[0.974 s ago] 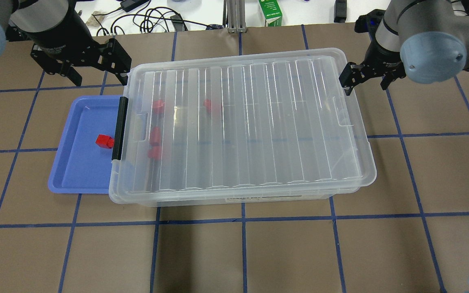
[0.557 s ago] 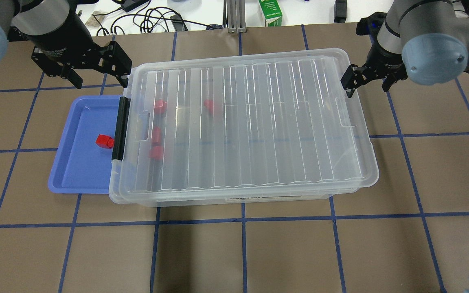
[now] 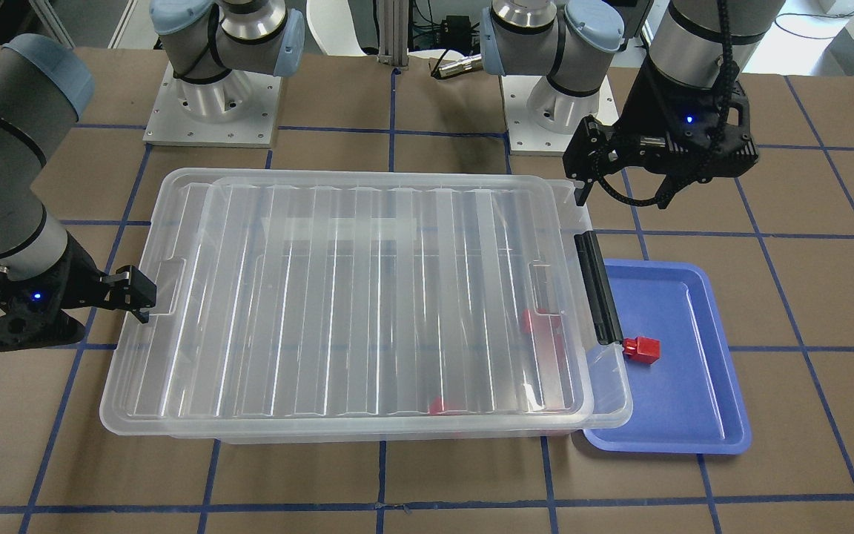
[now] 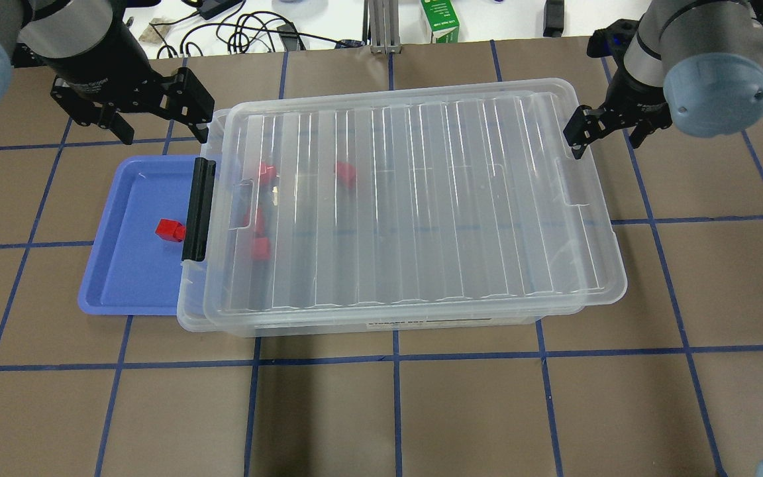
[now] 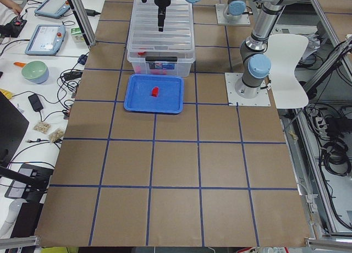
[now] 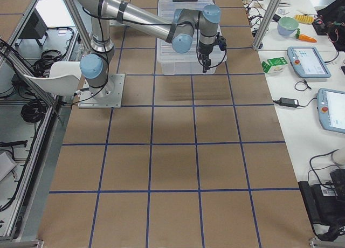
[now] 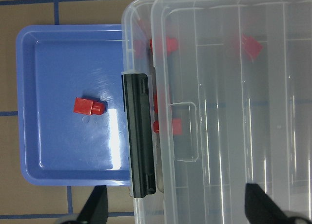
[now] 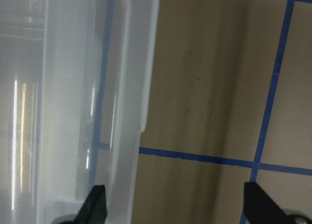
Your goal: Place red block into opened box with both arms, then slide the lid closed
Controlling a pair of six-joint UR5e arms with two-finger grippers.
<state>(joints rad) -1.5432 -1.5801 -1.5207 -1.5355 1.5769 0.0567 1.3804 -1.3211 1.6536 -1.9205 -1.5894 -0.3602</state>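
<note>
The left arm (image 4: pixel 83 40) stands at the far left with its wrist pointing straight down. The left gripper (image 4: pixel 163 129) hangs below it, jaws spread wide. The right arm (image 4: pixel 712 86) bends in at the far right. The right gripper (image 4: pixel 607 140) also points downward and sits low, its jaws parted wide.

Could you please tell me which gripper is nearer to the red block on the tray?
Left. The left gripper hovers open just beyond the tray holding the block; the right gripper is at the lid's far end, across the box.
</note>
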